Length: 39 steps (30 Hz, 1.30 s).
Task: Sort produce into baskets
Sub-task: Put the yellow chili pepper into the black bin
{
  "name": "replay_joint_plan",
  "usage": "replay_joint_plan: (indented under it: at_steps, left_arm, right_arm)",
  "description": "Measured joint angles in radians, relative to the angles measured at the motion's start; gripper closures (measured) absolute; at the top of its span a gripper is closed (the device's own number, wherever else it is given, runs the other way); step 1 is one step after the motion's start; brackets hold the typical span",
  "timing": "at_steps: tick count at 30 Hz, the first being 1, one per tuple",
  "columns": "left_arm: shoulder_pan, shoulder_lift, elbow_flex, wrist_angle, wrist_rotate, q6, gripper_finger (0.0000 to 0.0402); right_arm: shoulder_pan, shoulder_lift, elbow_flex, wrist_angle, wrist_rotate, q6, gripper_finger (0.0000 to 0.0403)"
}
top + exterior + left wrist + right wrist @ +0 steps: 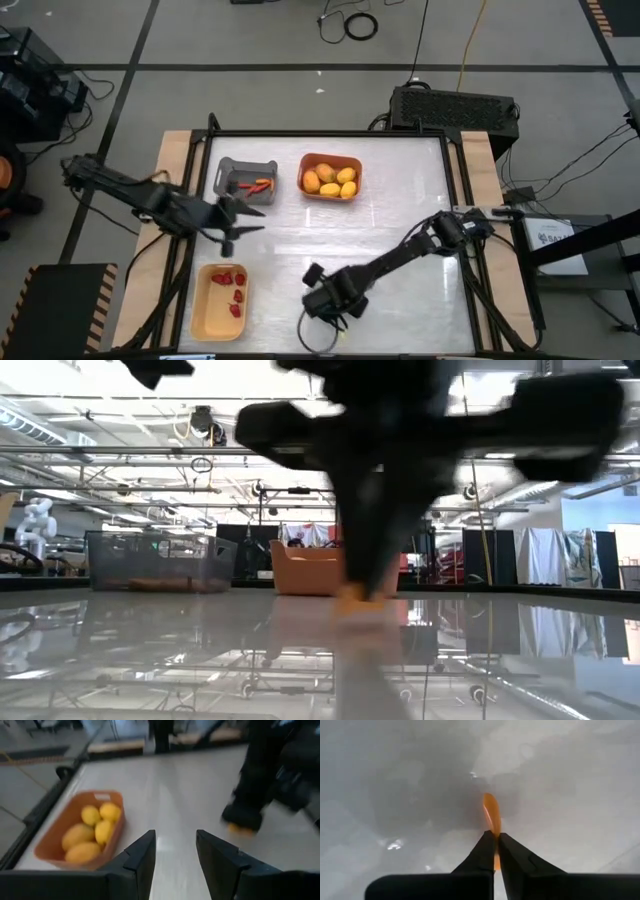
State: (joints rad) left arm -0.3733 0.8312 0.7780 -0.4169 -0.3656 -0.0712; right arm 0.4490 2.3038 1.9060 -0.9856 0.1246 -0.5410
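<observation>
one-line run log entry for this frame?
right gripper: shut on chili pepper, at table near edge | left gripper: open, empty, moving near grey basket | orange basket: yellow fruits | yellow basket: berries

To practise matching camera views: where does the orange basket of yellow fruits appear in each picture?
High view: orange basket at the table's far edge, right of the grey basket.
Low view: centre background, left of the arm.
Left wrist view: left side.
Right wrist view: not in it.
Shared landmark: the white table.

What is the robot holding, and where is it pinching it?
The right tool pinches a thin orange chili pepper at its near end, down on the table. The left tool holds nothing.
</observation>
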Motion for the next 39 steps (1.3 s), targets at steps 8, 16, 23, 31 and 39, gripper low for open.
replay_joint_plan:
  at_steps: [8,16,23,31,39]
  left_arm:
    - [0.000,-0.196,0.000,-0.024,0.002,-0.025,0.0252]
    - [0.000,-0.213,0.000,-0.074,-0.005,-0.028,0.0252]
    - [0.000,-0.174,0.000,-0.074,-0.006,-0.022,0.0252]
    - [0.000,-0.156,0.000,-0.079,-0.035,0.033,0.0252]
    - [0.000,-0.154,0.000,-0.138,-0.052,0.025,0.0252]
  right_arm:
    - [-0.163,-0.001,0.000,0.245,0.030,-0.120,0.0392]
    - [-0.327,-0.006,0.000,0.755,0.116,-0.226,0.0392]
    - [-0.465,-0.002,0.000,1.061,0.099,-0.014,0.0392]
    - [-0.577,0.072,-0.001,1.082,0.029,0.244,0.0392]
    - [-0.618,0.079,0.000,1.088,0.031,0.350,0.0347]
